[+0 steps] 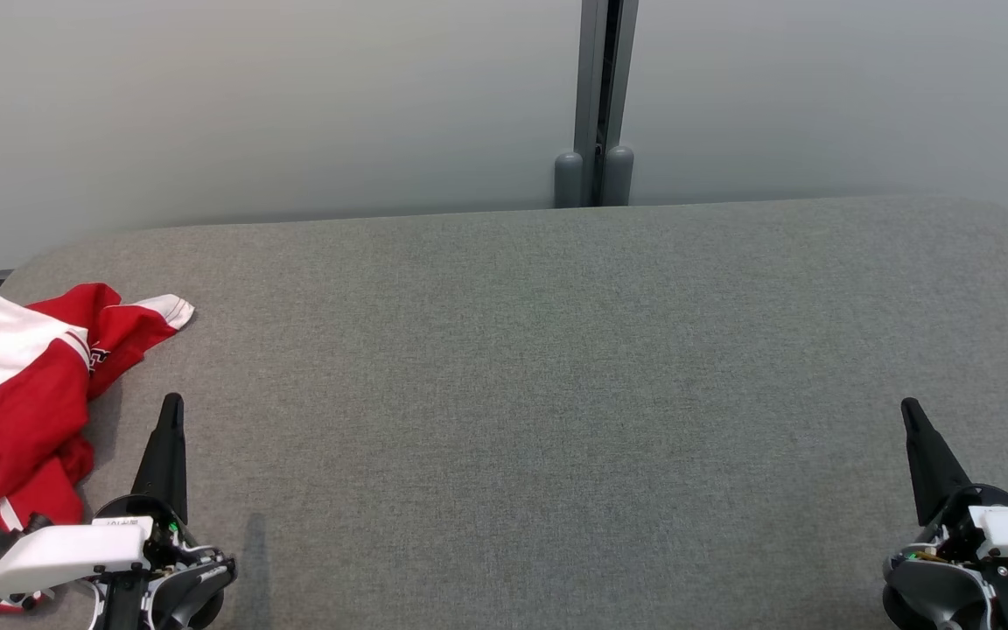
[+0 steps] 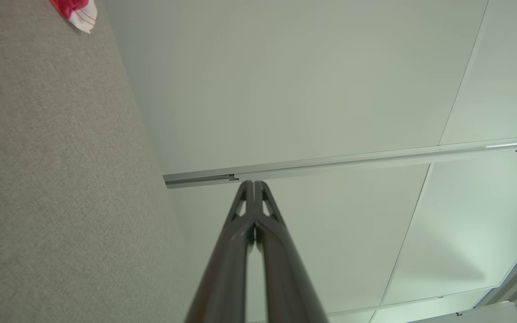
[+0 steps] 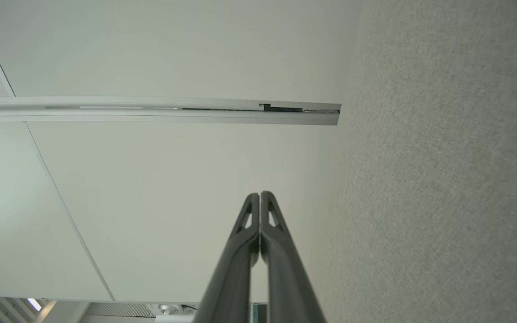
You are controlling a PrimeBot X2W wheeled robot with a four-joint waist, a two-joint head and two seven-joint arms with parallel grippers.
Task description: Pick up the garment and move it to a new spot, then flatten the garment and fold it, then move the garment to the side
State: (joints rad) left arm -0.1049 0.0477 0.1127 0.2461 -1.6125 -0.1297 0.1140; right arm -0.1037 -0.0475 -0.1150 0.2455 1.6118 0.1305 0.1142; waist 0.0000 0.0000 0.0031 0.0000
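Crumpled red-and-white soft cloth garment (image 1: 14, 394) lies heaped at the left edge of the grey fabric-covered counter (image 1: 556, 394), just beside the left gripper (image 1: 173, 413); its jaws and those of the right gripper (image 1: 911, 418) are together and empty; the garment looks light and limp, so pinch a raised fold.

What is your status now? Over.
Left gripper shut, empty. Right gripper shut, empty. Garment crumpled on table, beside left gripper. Nothing seen in the way.
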